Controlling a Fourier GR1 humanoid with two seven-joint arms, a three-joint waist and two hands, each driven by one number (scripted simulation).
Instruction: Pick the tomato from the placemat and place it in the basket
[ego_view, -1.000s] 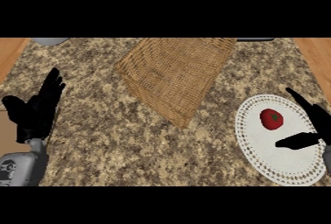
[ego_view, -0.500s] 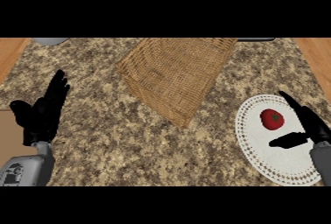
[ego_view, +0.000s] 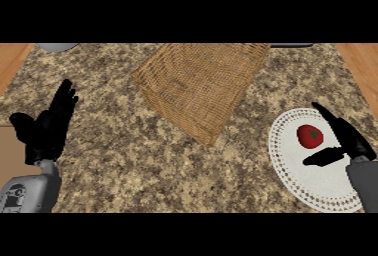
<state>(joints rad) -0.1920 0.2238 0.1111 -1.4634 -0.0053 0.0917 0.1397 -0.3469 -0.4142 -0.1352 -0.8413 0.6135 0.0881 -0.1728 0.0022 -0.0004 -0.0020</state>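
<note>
A red tomato (ego_view: 310, 136) with a green stem lies on a white round placemat (ego_view: 295, 170) with a dotted rim, at the right of the counter. My right hand (ego_view: 345, 136) is open just right of the tomato, fingers stretched up past it and thumb pointing left below it; I see no contact. The woven brown basket (ego_view: 201, 82) lies at the upper middle of the counter. My left hand (ego_view: 46, 129) rests open at the left edge, fingers up.
The speckled granite counter (ego_view: 148, 160) runs between the basket and the placemat. A grey round object (ego_view: 56, 46) shows at the top left edge and a dark bar (ego_view: 291, 45) at the top right. Wooden floor flanks both sides.
My right hand has moved left over the placemat, closer to the tomato. My left hand has drifted slightly right and down. The tomato has stayed put.
</note>
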